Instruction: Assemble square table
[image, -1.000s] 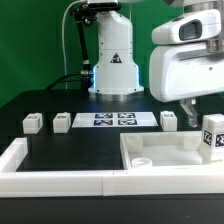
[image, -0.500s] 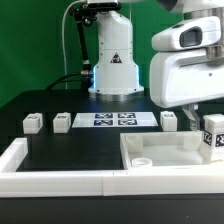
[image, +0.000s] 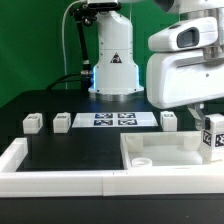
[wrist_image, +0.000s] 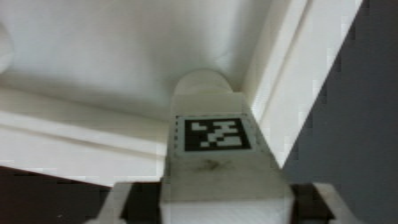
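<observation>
Light, stiff and probably slick, the small plastic leg (wrist_image: 215, 115) wants a firm pinch across its flanks, where the end effector (wrist_image: 215, 200) already looks clamped on it.

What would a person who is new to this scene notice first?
The big white arm fills the exterior view's right, above the white square slab. Its fingers clasp a tagged leg at the slab's rim. Three more legs flank the marker board.
</observation>
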